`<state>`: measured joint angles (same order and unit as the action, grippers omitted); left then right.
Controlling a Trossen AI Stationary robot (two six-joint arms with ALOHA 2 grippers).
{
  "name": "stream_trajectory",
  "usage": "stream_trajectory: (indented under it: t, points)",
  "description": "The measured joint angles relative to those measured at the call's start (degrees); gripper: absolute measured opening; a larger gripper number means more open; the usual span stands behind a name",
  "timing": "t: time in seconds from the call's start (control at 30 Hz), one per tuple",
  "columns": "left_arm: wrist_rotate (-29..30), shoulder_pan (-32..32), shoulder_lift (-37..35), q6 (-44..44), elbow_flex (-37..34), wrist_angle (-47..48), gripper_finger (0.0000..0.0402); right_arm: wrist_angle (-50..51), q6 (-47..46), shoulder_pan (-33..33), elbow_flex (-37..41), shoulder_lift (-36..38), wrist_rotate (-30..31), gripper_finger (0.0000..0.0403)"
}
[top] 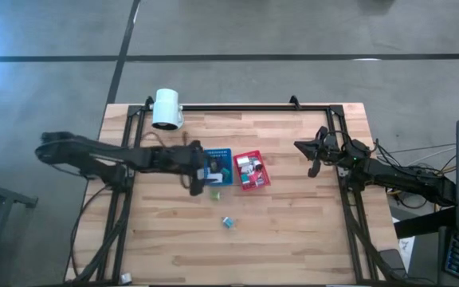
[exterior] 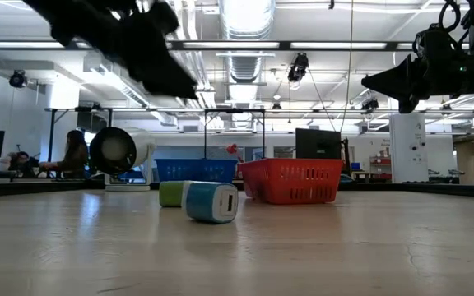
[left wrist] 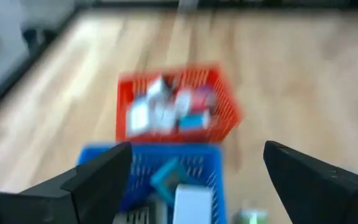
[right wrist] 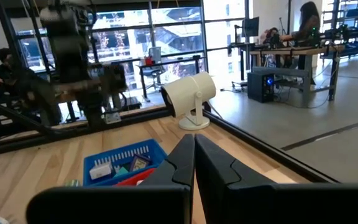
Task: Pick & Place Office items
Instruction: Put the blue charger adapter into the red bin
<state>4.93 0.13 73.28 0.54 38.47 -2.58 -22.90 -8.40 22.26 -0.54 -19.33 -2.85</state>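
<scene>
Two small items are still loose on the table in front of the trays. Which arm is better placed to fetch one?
The left. Its hand hangs open over the blue tray, close to the green item and teal-and-white item. The right hand waits shut by the table's right rail.

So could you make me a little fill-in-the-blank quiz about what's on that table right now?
1. The left tool hangs over the ____ tray, its fingers spread wide apart.
2. The red tray sits right beside the blue one, on the side nearer the ____ arm.
3. The right tool waits near the table's edge with its fingers ____.
4. A small teal-and-white block lies alone on the ____, outside both trays.

Missing words: blue; right; shut; table
</scene>
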Motion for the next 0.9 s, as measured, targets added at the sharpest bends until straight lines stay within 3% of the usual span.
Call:
stream_trajectory:
  t: [0.2,0.33,0.47,0.63,0.67,0.9]
  points:
    - [-1.18,-0.03,-17.22,-0.94,-4.74,-3.08,0.0352,0.02,0.02,0.0,0.0,0.0,-0.02,0.0008]
    - [-1.32,-0.03,-28.24,0.74,-9.73,-3.44,0.0318,0.02,-0.15,0.0,0.0,0.0,-0.01,0.0008]
    - [-2.05,-0.03,-37.59,0.4,-15.35,-3.28,0.0229,0.0,-0.2,0.01,0.0,0.0,-0.02,0.0008]
    - [-2.04,0.08,-47.06,0.11,-21.65,-4.21,0.0038,0.0,-0.44,0.0,0.0,0.0,-0.02,0.0008]
    - [-2.06,0.08,-48.71,0.11,-22.65,-4.25,0.0021,0.0,-0.44,0.01,0.0,0.0,-0.02,0.0008]
    - [-2.41,0.12,-57.45,2.75,-26.82,-3.94,0.0004,-0.02,-0.44,0.0,0.0,0.04,-0.02,0.0008]
